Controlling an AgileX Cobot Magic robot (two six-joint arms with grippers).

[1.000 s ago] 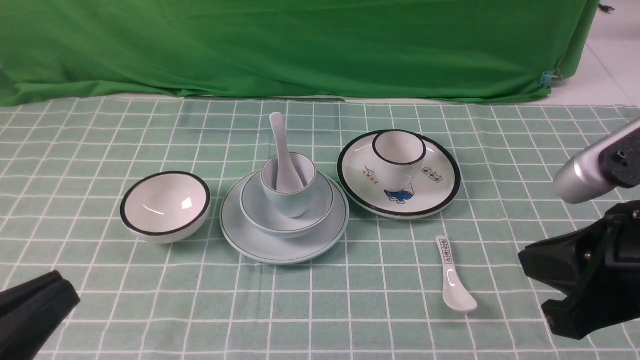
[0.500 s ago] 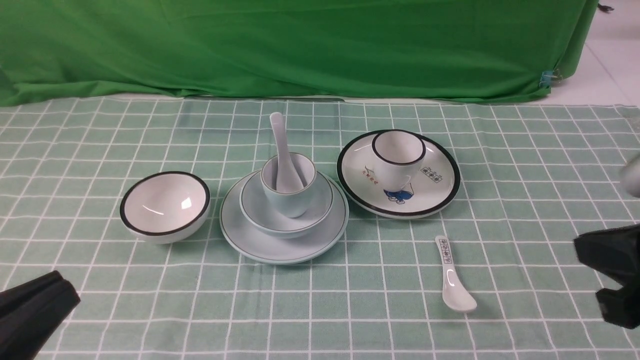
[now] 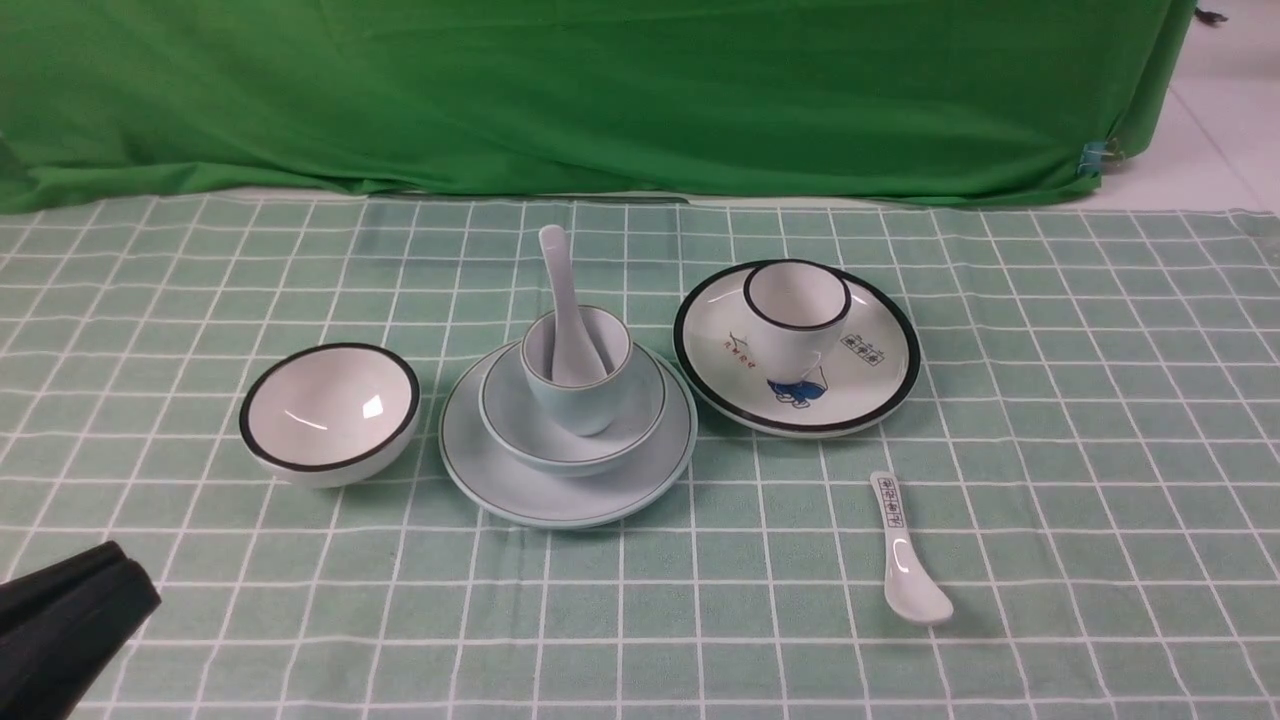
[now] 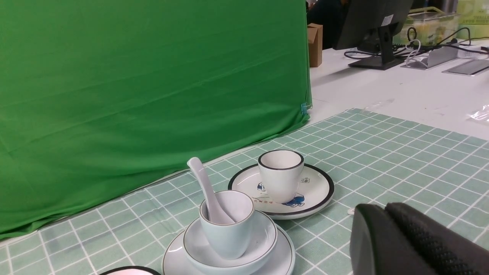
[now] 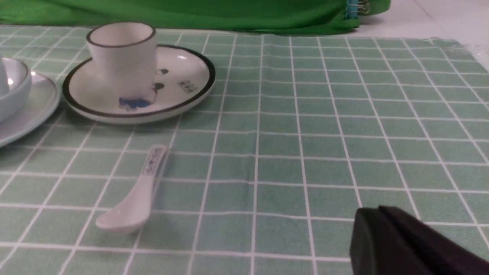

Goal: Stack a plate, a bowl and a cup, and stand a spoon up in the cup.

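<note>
Backdrop: green cloth (image 3: 600, 90) hangs across the top of the front view, behind a tabletop (image 3: 1050, 400) covered in green-and-white check.

Plate: the plate (image 3: 520, 495) sits at the centre of the front view, flat on the tabletop.

Bowl: the bowl (image 3: 640, 420) rests inside the plate.

Cup: the cup (image 3: 578, 405) stands upright in the bowl.

Spoon: the spoon (image 3: 562, 300) stands in the cup, scoop down, handle leaning against the rim and rising toward the backdrop.

Black-rimmed plate: a white printed plate (image 3: 870, 385) lies right of centre, just beside the stack; a white black-rimmed cup (image 3: 797, 305) stands on its middle.

Black-rimmed bowl: a white bowl (image 3: 330, 415) sits left of centre, just beside the pale blue plate, nothing in it.

Marked spoon: a white spoon with printed handle (image 3: 905, 555) lies flat in the lower right of the front view, below the printed plate, scoop toward the camera.

Left hand: the left hand (image 3: 70, 610) shows as a black tip in the lower left corner of the front view, well apart from the stack; its two fingers lie pressed together with nothing between them.

Right hand: the right hand (image 5: 405, 244) shows only in its wrist view, lower right of that frame, fingers closed on each other and empty, over bare check cloth, well apart from the marked spoon and from the stack at that frame's left edge.
</note>
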